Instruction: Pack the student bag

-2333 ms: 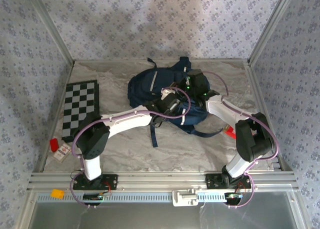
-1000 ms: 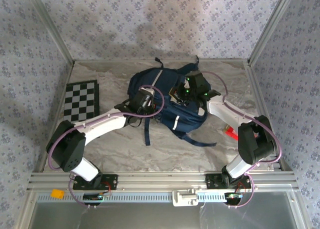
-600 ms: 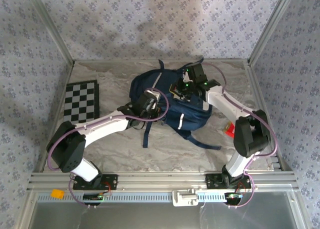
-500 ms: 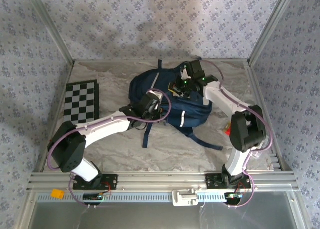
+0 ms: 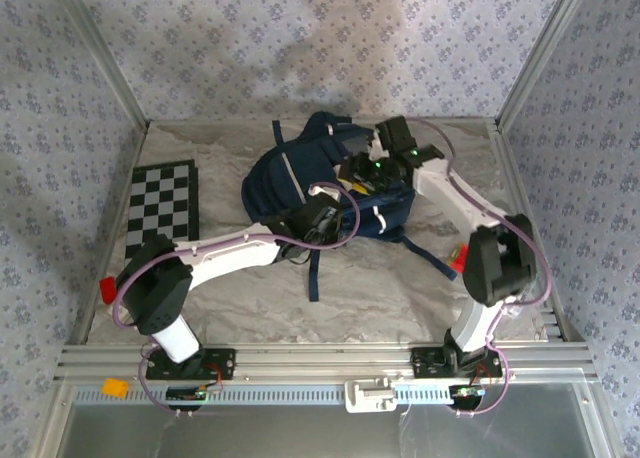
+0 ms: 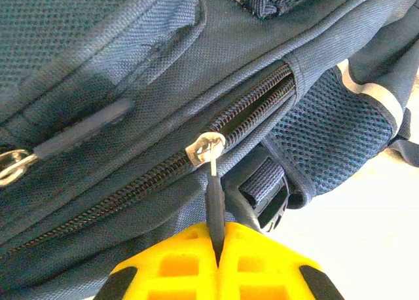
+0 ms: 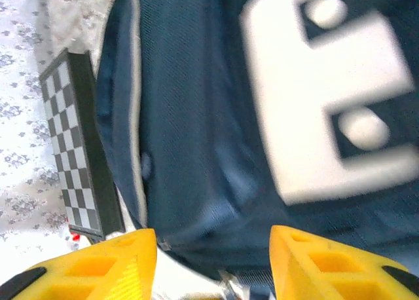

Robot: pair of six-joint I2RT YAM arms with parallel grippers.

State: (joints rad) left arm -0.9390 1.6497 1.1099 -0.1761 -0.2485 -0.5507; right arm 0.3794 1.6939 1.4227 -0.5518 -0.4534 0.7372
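Note:
The student bag (image 5: 310, 168) is a navy backpack with white stripes, lying at the back middle of the table. My left gripper (image 5: 322, 218) is at the bag's near edge. In the left wrist view the yellow fingers (image 6: 177, 264) are shut on the dark zipper pull (image 6: 215, 198), which hangs from the silver slider (image 6: 205, 147) on the partly open zip of the bag (image 6: 131, 84). My right gripper (image 5: 365, 168) hovers over the bag's right half. It stands open (image 7: 213, 261) above the navy fabric and a white patch (image 7: 327, 84), with nothing between its fingers.
A folded chessboard (image 5: 160, 218) lies at the left, also in the right wrist view (image 7: 78, 149). A small red object (image 5: 107, 289) sits near the left front and another red object (image 5: 460, 261) by the right arm. A loose strap (image 5: 314, 273) trails toward me.
The bag has slid and turned toward the left and back. My left gripper has closed on the pull. My right gripper has shifted slightly over the bag.

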